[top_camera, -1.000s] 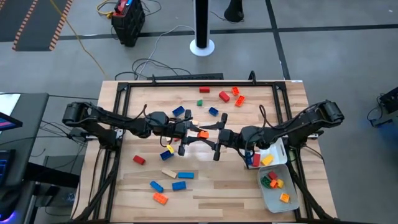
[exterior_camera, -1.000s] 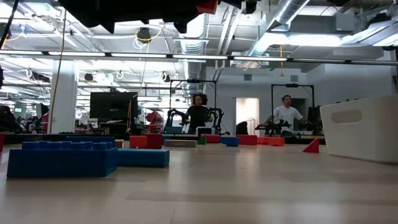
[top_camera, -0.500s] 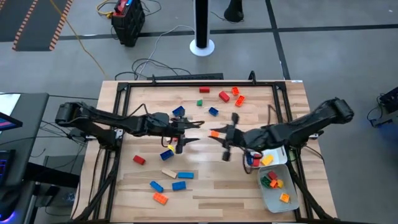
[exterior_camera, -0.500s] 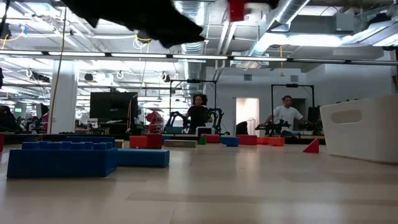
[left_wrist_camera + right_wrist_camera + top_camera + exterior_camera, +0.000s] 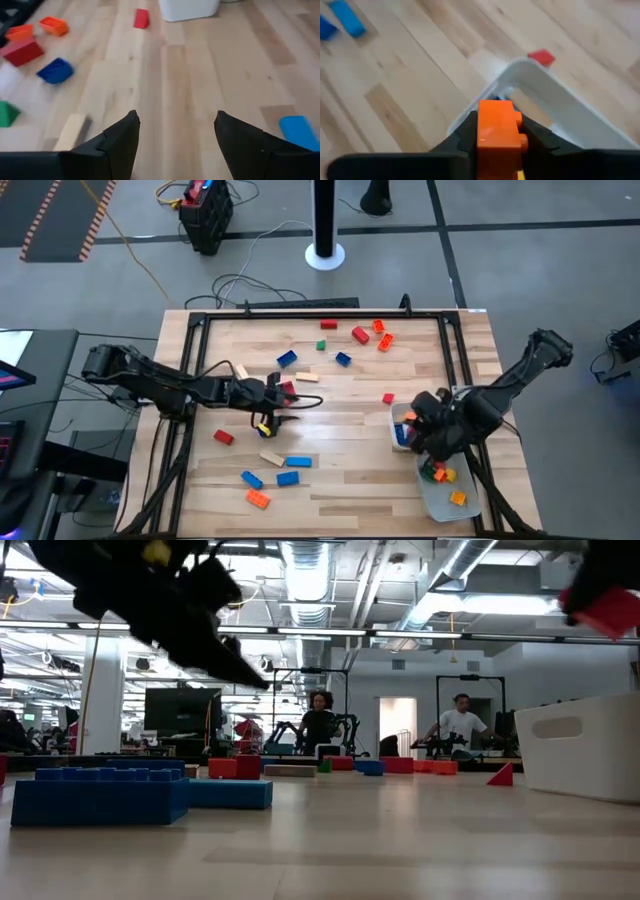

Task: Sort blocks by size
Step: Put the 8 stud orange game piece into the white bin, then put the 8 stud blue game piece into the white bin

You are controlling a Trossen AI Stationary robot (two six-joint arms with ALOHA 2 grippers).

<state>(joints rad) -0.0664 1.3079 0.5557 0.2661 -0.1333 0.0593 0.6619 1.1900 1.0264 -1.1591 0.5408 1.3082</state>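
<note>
Two claws — left claw (image 5: 175, 132) agape, right claw (image 5: 497, 131) clamping orange block (image 5: 496, 131) — no legible writing.

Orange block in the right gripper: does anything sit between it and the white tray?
Nothing visible. The right gripper holds the orange block right over the white tray rim, with open space below.

I see an orange block (image 5: 497, 131) btwn black fingers (image 5: 540, 140), white tray (image 5: 555, 107) w/ a red block (image 5: 541, 57) beside it. Blue blocks (image 5: 342, 22) on pale wood table (image 5: 410, 80). Left fingers (image 5: 120, 145) black too.
</note>
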